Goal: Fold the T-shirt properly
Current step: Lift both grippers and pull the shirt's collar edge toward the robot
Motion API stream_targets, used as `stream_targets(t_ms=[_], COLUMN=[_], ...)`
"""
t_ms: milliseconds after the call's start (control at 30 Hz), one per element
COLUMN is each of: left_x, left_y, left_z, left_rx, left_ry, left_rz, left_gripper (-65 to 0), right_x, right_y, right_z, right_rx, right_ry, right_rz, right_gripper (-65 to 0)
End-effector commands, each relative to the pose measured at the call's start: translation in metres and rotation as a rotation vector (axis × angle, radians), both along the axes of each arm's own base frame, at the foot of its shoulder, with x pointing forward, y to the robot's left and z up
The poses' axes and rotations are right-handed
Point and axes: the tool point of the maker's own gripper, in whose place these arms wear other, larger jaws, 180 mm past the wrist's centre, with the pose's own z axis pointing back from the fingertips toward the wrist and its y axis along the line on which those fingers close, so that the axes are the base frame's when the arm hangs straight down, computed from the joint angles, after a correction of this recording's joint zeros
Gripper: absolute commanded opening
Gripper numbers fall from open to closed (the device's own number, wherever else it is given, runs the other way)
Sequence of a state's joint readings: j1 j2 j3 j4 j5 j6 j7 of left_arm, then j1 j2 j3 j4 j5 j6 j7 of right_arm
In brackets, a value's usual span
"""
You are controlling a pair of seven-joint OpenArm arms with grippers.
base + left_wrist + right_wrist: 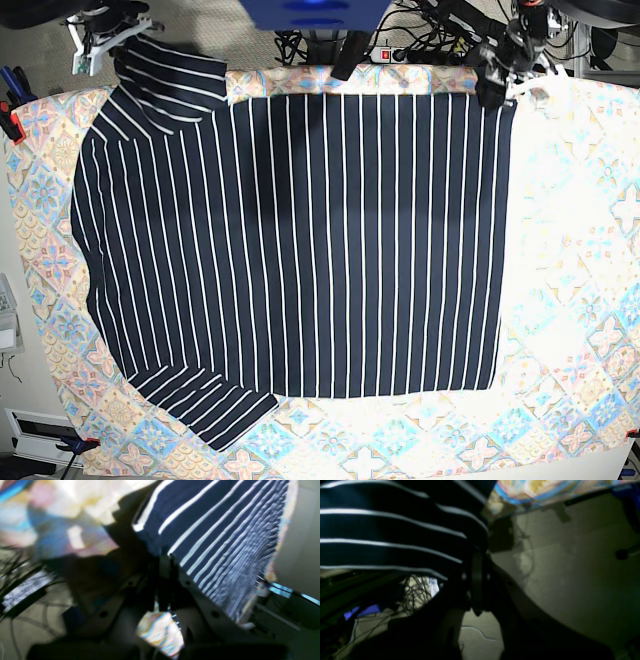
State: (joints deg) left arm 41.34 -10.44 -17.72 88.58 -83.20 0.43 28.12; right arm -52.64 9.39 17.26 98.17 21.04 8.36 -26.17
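The dark navy short-sleeved cloth T-shirt with thin white stripes (290,250) is spread flat over most of the pastel tile-patterned tablecloth (580,300), its stripes running from the far edge of the cloth to the near one. One sleeve is laid out at the shirt's near corner, beside the tablecloth's near edge. The opposite sleeve is lifted at the far corner and is pinched by the right gripper (112,32), whose jaws are closed on the striped fabric, as is seen in the right wrist view (480,552). The shirt's other far corner, at the hem, is clamped by the left gripper (498,82), its jaws likewise shut on the cloth (163,555). A broad strip of tablecloth is left bare beyond the hem. Tangled dark cables (416,593) are seen on the floor below the table.
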Motion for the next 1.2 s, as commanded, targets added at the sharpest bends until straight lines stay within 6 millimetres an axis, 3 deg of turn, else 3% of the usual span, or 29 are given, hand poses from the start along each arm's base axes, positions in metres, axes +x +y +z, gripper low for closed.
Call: stream_targets(t_ms=[0, 200, 467, 667, 767, 1167], left_x=[-0.002, -0.017, -0.026, 0.007, 0.029, 0.107], left_y=[0.003, 0.003, -0.004, -0.012, -0.005, 0.011], left_z=[0.005, 0.001, 0.003, 0.036, 0.056, 0.093], left_rx=[0.007, 0.007, -0.023, -0.001, 0.029, 0.103], left_ry=[-0.012, 0.024, 0.043, -0.073, -0.147, -0.343], left_rz=[-0.002, -0.006, -0.03, -0.075, -0.074, -0.066], left_gripper=[-65.0, -65.0, -65.0, -65.0, -65.0, -65.0], right_x=[-0.004, -0.016, -0.021, 0.008, 0.039, 0.129], right_y=[-0.006, -0.028, -0.037, -0.032, -0.031, -0.03], right_z=[0.006, 0.014, 0.019, 0.038, 0.048, 0.07], right_rx=[-0.021, -0.07, -0.089, -0.014, -0.002, 0.011], right_ry=[-0.001, 0.011, 0.016, -0.11, -0.186, -0.408], right_rz=[0.003, -0.032, -0.046, -0.112, -0.096, -0.095], right_gripper=[-65.0, -65.0, -65.0, -65.0, -65.0, -65.0])
